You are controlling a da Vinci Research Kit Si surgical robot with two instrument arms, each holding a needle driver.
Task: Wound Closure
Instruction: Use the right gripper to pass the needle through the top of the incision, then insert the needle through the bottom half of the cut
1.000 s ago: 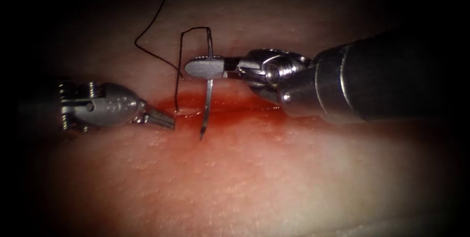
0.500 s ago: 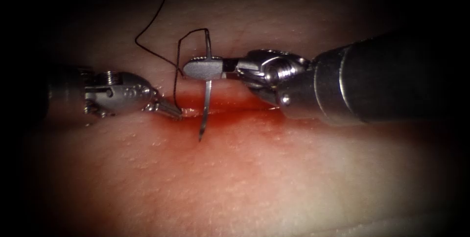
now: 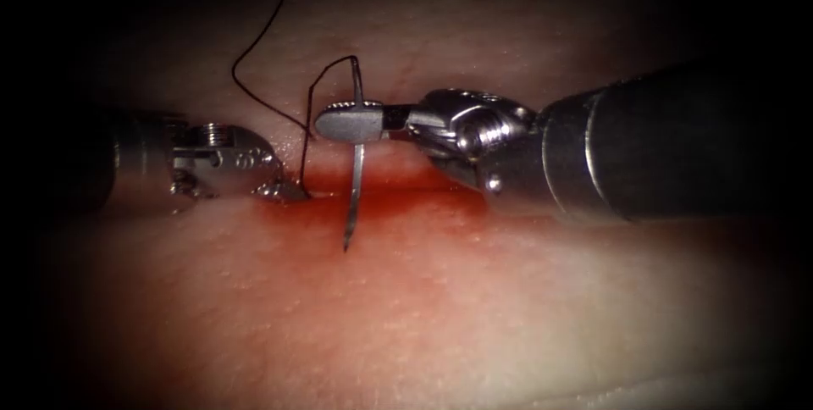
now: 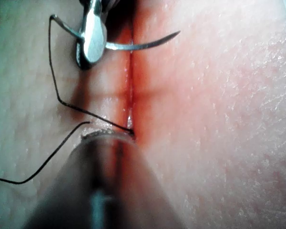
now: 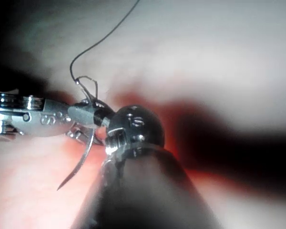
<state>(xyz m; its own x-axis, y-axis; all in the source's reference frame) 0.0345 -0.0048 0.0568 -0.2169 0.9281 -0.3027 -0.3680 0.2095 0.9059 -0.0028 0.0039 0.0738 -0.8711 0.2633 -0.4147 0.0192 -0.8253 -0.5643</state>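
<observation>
1. Now the right claw [image 3: 343, 120] is pinched on the needle [image 3: 356, 181], nearer its thread end; the needle hangs free above the cut [image 3: 381, 194], point clear of the tissue [image 3: 440, 308].
2. Thread [image 3: 254, 46] arcs from the needle toward the left claw [image 3: 288, 192], tip at the cut's edge; I cannot tell its state.
3. No writing is legible.

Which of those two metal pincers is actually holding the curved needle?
The right arm's tool, entering from the picture's right: its jaws clamp the needle near the thread end, tip free above the tissue. The left arm's tool touches the cut instead.

Endoscope above-front; wrist views close along shafts; all share needle [image 3: 356, 174].
</observation>
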